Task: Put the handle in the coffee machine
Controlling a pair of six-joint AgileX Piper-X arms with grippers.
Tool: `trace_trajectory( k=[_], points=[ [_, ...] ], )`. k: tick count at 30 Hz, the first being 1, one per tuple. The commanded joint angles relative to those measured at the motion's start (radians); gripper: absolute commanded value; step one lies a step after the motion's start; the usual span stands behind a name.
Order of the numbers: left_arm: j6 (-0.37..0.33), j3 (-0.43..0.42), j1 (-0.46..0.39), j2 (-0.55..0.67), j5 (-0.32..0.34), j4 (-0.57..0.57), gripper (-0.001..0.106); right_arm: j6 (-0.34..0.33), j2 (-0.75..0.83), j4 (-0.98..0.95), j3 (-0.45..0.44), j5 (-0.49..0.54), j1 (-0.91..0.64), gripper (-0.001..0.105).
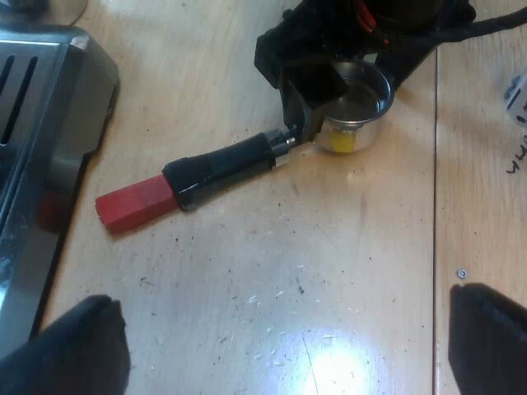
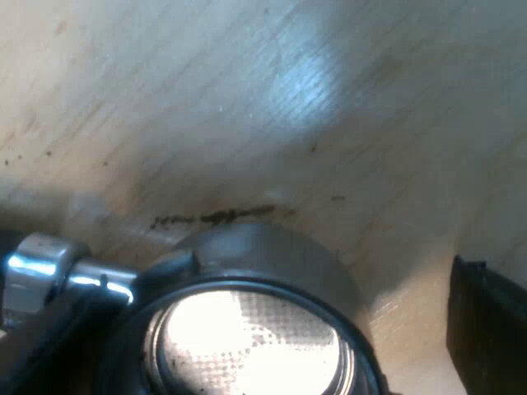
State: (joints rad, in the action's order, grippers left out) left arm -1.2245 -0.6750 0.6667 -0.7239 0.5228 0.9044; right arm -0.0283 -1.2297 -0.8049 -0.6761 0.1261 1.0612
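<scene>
The metal holder (image 1: 358, 103) lies flat on the wooden table, and its dark handle (image 1: 226, 164) ends in a red tip (image 1: 136, 204) that points toward the espresso machine (image 1: 49, 123). My right gripper (image 1: 329, 74) hangs low over the holder's basket, where the neck joins it. In the right wrist view the basket (image 2: 255, 337) sits between the fingers of my right gripper (image 2: 247, 280), with a gap to one black finger (image 2: 486, 321), so the gripper is open. My left gripper (image 1: 280, 300) is open over bare table, short of the handle, with nothing between its fingers.
The machine's steel corner and drip grille (image 1: 16, 90) stand close beside the red tip. A seam (image 1: 435, 206) runs across the tabletop near the basket. Beyond the seam are a small screw (image 1: 462, 272) and some black writing (image 1: 517, 160).
</scene>
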Motion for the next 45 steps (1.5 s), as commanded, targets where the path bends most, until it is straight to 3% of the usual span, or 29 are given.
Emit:
trace_trajectory(
  k=[1, 4, 17, 18, 20, 33, 37, 43, 44, 45],
  points=[
    [-0.013, -0.009, 0.002, 0.008, -0.003, -0.013, 0.080, -0.006, -0.003, -0.009, 0.003, -0.016, -0.002, 0.082],
    [-0.013, -0.009, 0.002, 0.008, -0.003, -0.013, 0.080, -0.006, -0.003, -0.009, 0.003, -0.019, -0.002, 0.078],
    [-0.013, -0.009, 0.002, 0.008, -0.003, -0.013, 0.080, 0.000, -0.003, 0.023, 0.003, -0.026, -0.002, 0.041],
    [-0.010, -0.009, 0.002, 0.008, -0.003, -0.013, 0.080, 0.000, -0.003, 0.022, 0.003, -0.026, -0.002, 0.036],
    [-0.004, -0.009, 0.002, 0.008, -0.003, -0.013, 0.080, -0.025, -0.003, 0.022, 0.003, -0.013, -0.002, 0.000],
    [-0.004, -0.009, 0.002, 0.008, -0.003, -0.008, 0.080, -0.201, 0.162, -0.060, -0.002, -0.039, -0.002, 0.000],
    [-0.004, -0.009, 0.002, 0.008, 0.023, -0.008, 0.080, -0.311, 0.201, -0.139, -0.031, -0.051, -0.002, 0.000],
    [-0.004, -0.028, 0.002, 0.008, 0.044, -0.008, 0.080, -0.410, 0.204, -0.197, -0.072, -0.061, -0.002, 0.000],
    [-0.004, -0.036, 0.002, 0.008, 0.051, -0.005, 0.080, -0.564, 0.204, -0.234, -0.125, -0.079, -0.018, 0.000],
    [-0.004, -0.043, 0.002, 0.008, 0.061, -0.005, 0.080, -0.628, 0.204, -0.233, -0.137, -0.102, -0.032, 0.000]
  ],
)
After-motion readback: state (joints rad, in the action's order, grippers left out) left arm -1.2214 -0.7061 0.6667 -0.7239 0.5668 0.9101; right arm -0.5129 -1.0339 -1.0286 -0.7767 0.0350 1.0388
